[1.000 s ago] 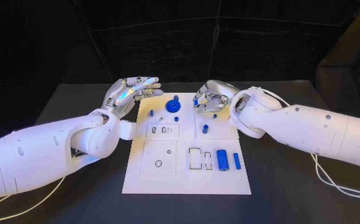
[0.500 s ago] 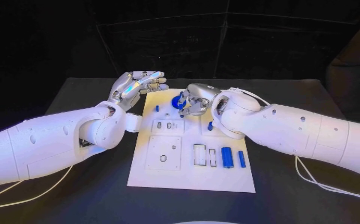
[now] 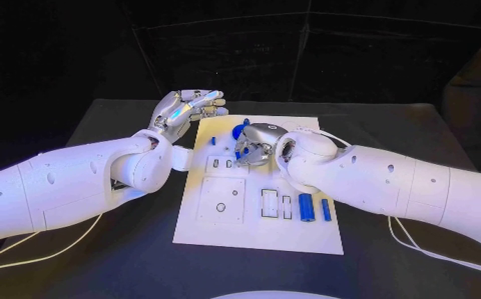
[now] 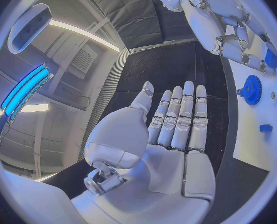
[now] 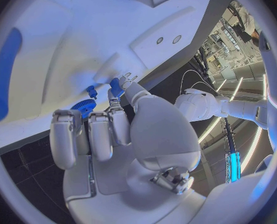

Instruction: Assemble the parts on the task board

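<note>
A black tabletop (image 3: 120, 243) fills the lower half of the head view, and black drapery (image 3: 240, 42) hangs behind it across the top of the frame. No writing or label can be read on anything.

The white task board (image 3: 256, 233) lies in the middle of the frame, its long side running away from the camera. Near its centre sit two rectangular slots (image 3: 269, 202), and just to their right lie a thick blue cylinder (image 3: 304, 207) and a thinner blue peg (image 3: 324, 209), side by side. To the left of the slots is a raised square plate (image 3: 222, 200) with an oval hole. A blue gear (image 3: 240, 131) stands at the far end of the board, partly hidden by the right hand.

The left hand (image 3: 185, 112) hovers at the board's upper-left corner, fingers (image 4: 175, 117) straight and close together, palm bare, holding nothing. The right hand (image 3: 258, 144) is over the upper middle of the board, just beside the gear; its fingers (image 5: 91, 134) are curled down, and a small blue part (image 5: 116, 87) sits at their tips. I cannot tell whether it is gripped or only touched.
</note>
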Tool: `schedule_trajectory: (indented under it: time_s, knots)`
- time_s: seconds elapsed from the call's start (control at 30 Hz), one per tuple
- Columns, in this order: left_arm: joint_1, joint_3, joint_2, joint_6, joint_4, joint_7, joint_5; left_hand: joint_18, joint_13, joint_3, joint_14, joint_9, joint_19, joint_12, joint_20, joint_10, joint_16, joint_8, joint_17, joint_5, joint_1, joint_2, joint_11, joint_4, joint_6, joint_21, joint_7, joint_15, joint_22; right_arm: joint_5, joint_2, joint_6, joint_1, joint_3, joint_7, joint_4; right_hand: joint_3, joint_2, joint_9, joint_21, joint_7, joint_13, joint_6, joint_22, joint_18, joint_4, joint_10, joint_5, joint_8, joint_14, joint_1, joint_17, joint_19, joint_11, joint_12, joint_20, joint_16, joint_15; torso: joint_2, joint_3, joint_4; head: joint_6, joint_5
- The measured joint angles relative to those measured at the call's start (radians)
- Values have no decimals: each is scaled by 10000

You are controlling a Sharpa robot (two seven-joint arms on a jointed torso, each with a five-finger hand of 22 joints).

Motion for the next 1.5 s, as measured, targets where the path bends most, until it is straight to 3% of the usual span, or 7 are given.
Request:
schedule_trajectory:
  time_s: [0.87,1.37,1.5]
  knots:
    - [6,0,23,-48,-20,0,8,0,2,0,-1,2,0,0,0,-1,-40,-11,-2,0,0,0,0,0,-1,3,-1,0,0,-270,105,145,-72,19,14,-14,16,-116,13,0,-42,0,-41,0,0,38,-59,49,11,0,-136,0,0,15,-66,0,0,0,-12,-4,-8,-61,34]
    - [7,-1,23,-45,-23,0,8,0,2,28,-1,2,-1,-37,1,-1,-47,-48,-1,0,0,-1,1,-27,-1,4,0,0,-10,-253,93,403,-66,34,103,-17,-39,-364,14,0,-111,0,13,0,0,92,-179,49,-172,-1,-383,0,0,106,-233,1,-36,0,-12,-1,-14,-109,35]
    - [8,-1,23,-45,-28,0,9,0,3,28,-1,3,-1,-37,1,-1,-47,-48,-1,0,1,0,1,-27,-1,4,0,0,-9,-249,93,450,-66,38,110,-11,-39,-404,3,-2,-65,0,-36,0,0,92,-180,49,-213,0,-422,0,0,107,-298,1,-80,0,-12,-1,-15,-119,25]
